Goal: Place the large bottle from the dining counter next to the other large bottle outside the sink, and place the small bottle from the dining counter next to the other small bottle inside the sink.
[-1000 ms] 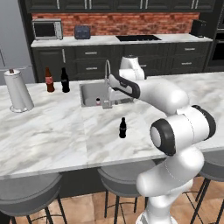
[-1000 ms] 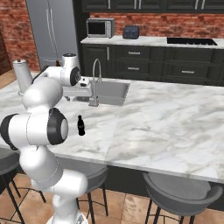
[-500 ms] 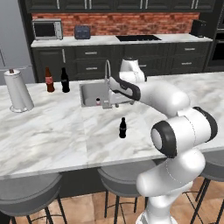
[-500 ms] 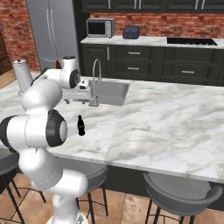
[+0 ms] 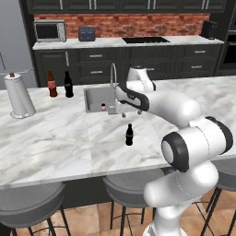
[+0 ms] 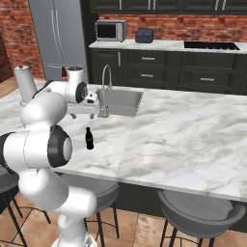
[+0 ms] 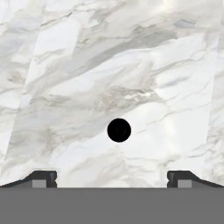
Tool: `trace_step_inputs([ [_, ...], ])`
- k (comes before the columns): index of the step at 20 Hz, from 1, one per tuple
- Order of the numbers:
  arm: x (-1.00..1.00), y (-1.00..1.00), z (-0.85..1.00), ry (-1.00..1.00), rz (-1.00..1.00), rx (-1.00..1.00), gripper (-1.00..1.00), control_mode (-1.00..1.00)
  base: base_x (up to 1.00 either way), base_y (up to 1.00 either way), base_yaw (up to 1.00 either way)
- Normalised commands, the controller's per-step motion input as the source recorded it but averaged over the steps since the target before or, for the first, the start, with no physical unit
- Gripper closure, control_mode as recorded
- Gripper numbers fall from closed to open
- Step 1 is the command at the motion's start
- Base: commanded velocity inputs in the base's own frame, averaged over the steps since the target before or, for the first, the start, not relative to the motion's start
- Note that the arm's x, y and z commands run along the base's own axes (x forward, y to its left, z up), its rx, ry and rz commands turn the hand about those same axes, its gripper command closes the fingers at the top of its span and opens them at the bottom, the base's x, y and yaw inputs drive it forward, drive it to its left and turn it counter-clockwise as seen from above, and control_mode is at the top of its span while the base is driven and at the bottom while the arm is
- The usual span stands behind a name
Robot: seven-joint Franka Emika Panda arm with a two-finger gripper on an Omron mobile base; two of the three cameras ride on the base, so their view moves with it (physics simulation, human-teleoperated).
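The small bottle (image 5: 129, 135) (image 6: 89, 138), short and black, stands upright on the marble dining counter (image 5: 55, 138) in front of the sink (image 5: 94, 96). From above it shows as a black disc (image 7: 119, 130) just ahead of my open gripper (image 7: 113, 179), which holds nothing. The gripper (image 5: 117, 112) (image 6: 102, 112) hangs over the counter by the sink's front edge, behind the small bottle. The large brown bottle (image 5: 52, 84) stands beside the other large bottle (image 5: 68, 84), all black, left of the sink. The other small bottle (image 5: 103, 107), reddish, is inside the basin.
A curved chrome faucet (image 5: 113, 76) rises at the sink's front edge, close to my arm. A paper towel roll (image 5: 18, 95) stands at the counter's left. Grey stools (image 5: 27, 203) (image 6: 198, 212) sit under the near edge. Bare marble stretches to the right (image 6: 193, 125).
The arm has dipped very slightly; the gripper stays open above the small bottle. No bottle has moved.
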Motion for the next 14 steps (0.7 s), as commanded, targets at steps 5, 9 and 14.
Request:
trace_step_inputs([
  [5,0.54,0.0,0.0,0.0,0.0,0.0,-1.0,-1.0,0.0,0.0,0.0],
  [9,0.39,0.0,0.0,0.01,0.0,0.0,-1.0,-1.0,0.0,0.0,0.0],
  [14,-0.18,0.0,0.0,0.01,0.0,0.0,-1.0,-1.0,0.0,0.0,0.0],
])
